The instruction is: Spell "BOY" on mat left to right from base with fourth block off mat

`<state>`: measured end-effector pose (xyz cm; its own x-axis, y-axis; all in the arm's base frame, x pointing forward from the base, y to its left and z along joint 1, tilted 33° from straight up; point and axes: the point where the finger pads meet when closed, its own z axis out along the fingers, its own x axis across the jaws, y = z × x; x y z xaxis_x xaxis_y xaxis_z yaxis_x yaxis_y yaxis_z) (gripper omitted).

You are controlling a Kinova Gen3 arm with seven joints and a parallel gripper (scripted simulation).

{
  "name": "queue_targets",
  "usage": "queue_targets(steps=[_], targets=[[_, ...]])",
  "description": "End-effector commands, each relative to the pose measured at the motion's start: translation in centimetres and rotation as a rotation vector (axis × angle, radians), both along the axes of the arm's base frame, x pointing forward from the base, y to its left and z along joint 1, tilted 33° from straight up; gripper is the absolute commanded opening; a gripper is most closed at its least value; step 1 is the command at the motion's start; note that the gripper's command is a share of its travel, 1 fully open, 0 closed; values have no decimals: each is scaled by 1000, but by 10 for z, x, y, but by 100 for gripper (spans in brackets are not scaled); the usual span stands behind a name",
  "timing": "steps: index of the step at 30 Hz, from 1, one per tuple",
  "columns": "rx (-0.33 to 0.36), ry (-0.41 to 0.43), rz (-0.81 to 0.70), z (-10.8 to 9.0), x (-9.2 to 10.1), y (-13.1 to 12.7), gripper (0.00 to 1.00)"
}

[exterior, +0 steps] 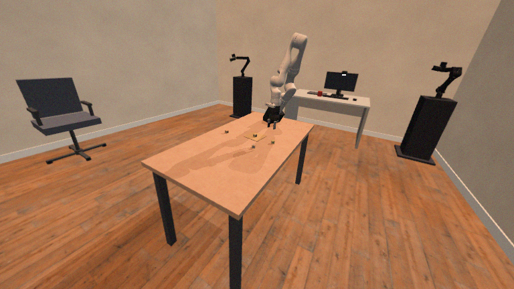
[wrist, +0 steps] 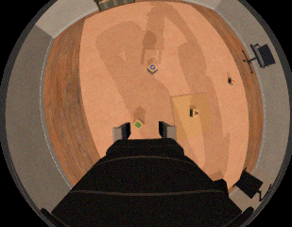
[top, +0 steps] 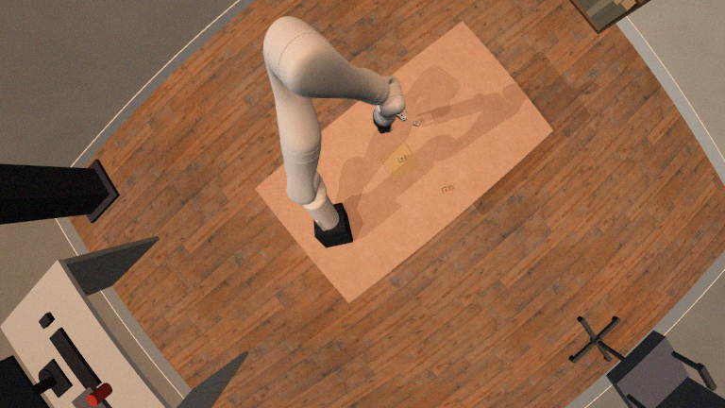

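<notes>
My gripper (top: 383,127) (exterior: 271,123) (wrist: 145,128) is open and empty, hanging above the table beside the mat. In the wrist view a small block with a green mark (wrist: 138,124) (exterior: 272,141) lies on the table straight below, between the two fingers; the overhead view hides it. The tan mat (top: 410,167) (exterior: 259,138) (wrist: 185,128) holds one block (top: 401,158) (exterior: 255,134) (wrist: 194,113). A grey block (top: 416,122) (exterior: 253,146) (wrist: 152,68) lies off the mat, beyond the gripper. A block with a red mark (top: 446,188) (exterior: 226,131) (wrist: 231,79) lies off the mat on the other side. The letters are too small to read.
The table (top: 480,88) (exterior: 227,179) carries the robot base (top: 333,232) at one end. A chair (exterior: 56,112), a desk with a monitor (exterior: 340,81) and two camera stands (exterior: 241,96) (exterior: 426,126) stand around the room, away from the table.
</notes>
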<state>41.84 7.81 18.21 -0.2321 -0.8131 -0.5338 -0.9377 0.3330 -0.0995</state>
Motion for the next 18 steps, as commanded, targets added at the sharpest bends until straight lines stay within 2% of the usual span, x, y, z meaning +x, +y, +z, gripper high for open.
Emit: queue_targets(steps=[1, 13, 15, 18], targets=[[14, 26, -39, -1, 0, 1, 100], [114, 214, -357, -10, -2, -4, 100], [114, 214, -357, -10, -2, -4, 100], [141, 266, -444, -13, -3, -5, 100]])
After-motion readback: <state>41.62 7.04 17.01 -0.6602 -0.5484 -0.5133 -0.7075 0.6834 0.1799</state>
